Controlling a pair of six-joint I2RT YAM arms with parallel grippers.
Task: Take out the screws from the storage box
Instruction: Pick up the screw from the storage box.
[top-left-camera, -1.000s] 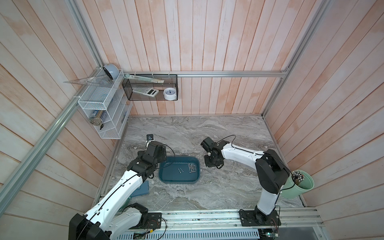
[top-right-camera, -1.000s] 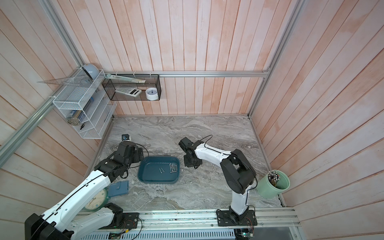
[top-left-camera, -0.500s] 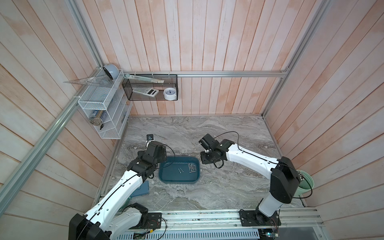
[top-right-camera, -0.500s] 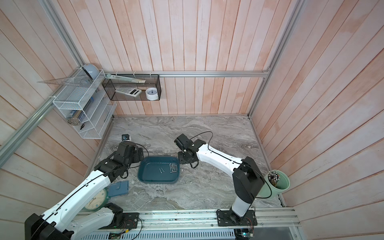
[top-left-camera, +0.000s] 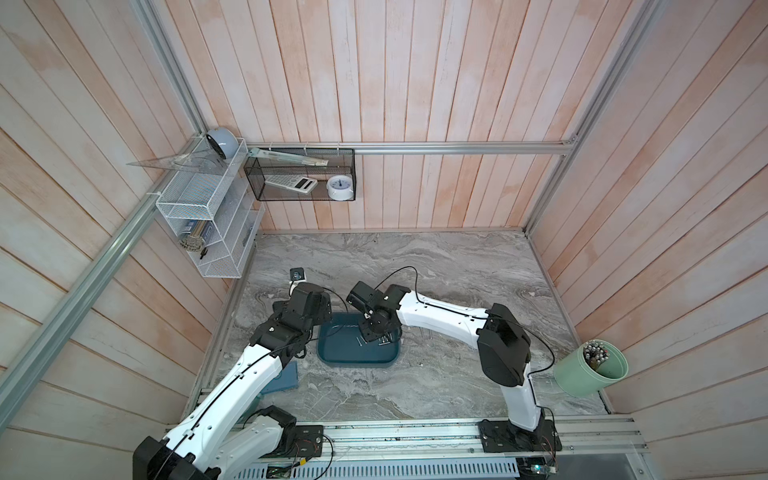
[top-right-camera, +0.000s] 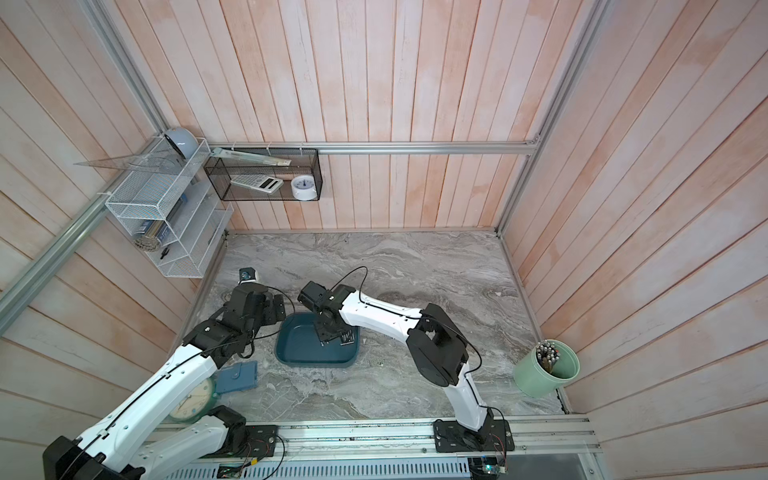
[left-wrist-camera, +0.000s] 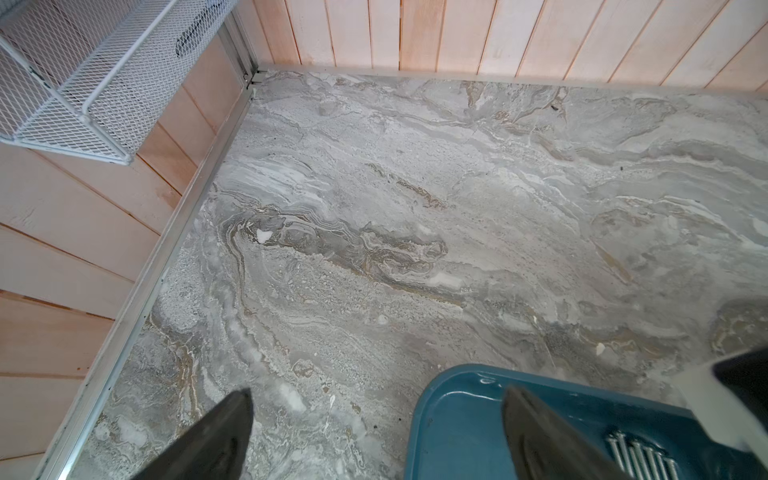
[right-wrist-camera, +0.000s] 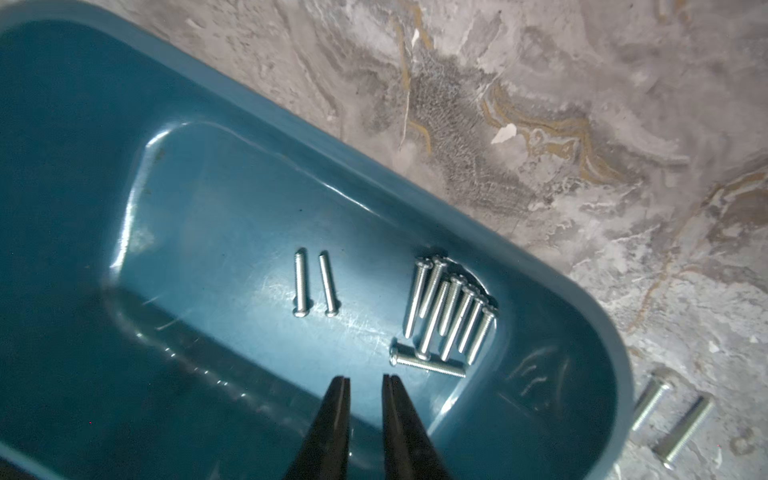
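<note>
The storage box (top-left-camera: 357, 358) (top-right-camera: 307, 354) is a shallow teal tray on the marble table. In the right wrist view its floor (right-wrist-camera: 208, 208) holds the screws: a pair (right-wrist-camera: 313, 284) lying side by side and a cluster of several (right-wrist-camera: 451, 311) by the curved end wall. Two more screws (right-wrist-camera: 650, 405) lie on the marble just outside the rim. My right gripper (right-wrist-camera: 365, 378) (top-left-camera: 365, 337) hangs over the box floor near the cluster, open by a narrow gap with nothing in it. My left gripper (left-wrist-camera: 378, 390) is wide open at the box's corner (left-wrist-camera: 457, 432), one finger over the tray, the other over marble.
A pale green cup of rods (top-left-camera: 590, 370) stands at the right wall. A blue pad (top-right-camera: 237, 376) and a clock (top-right-camera: 191, 401) lie under the left arm. A white mesh shelf (top-left-camera: 199, 216) and a black mesh basket (top-left-camera: 299, 178) hang on the walls.
The right arm has swung left from the marble beside the box to over the box's right half, its jaws narrowing slightly. The left arm has stayed put.
</note>
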